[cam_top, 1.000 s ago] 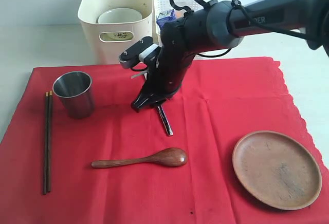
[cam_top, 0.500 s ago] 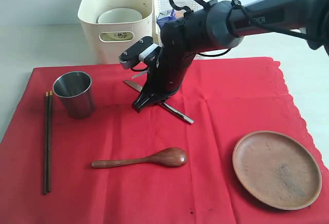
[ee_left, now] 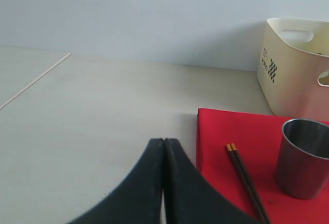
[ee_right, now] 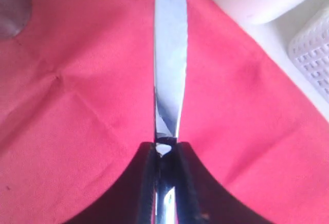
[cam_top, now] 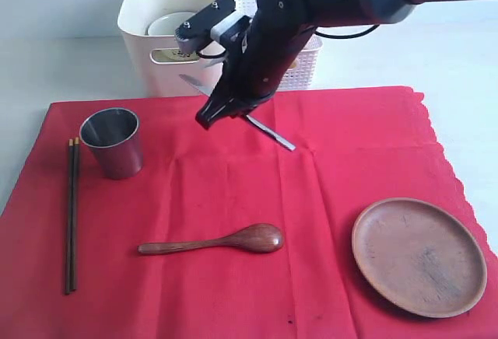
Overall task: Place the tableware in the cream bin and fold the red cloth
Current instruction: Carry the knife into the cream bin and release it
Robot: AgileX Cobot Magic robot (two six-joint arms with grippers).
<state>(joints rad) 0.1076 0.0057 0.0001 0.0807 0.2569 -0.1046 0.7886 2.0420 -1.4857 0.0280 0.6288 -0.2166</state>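
My right gripper is shut on the silver table knife and holds it in the air over the back of the red cloth, just in front of the cream bin. A pale bowl lies inside that bin. On the cloth stand the steel cup and, beside it, the dark chopsticks; the wooden spoon and round wooden plate lie nearer the front. My left gripper is shut and empty over bare table, left of the cloth, the chopsticks and the cup.
A white lattice basket stands right of the cream bin, behind the cloth's back edge. Pale table surface surrounds the cloth, and a wall rises behind the bin.
My right gripper closed on the knife, swung it round, then lifted it off the cloth, almost straight up. The other tableware has not moved.
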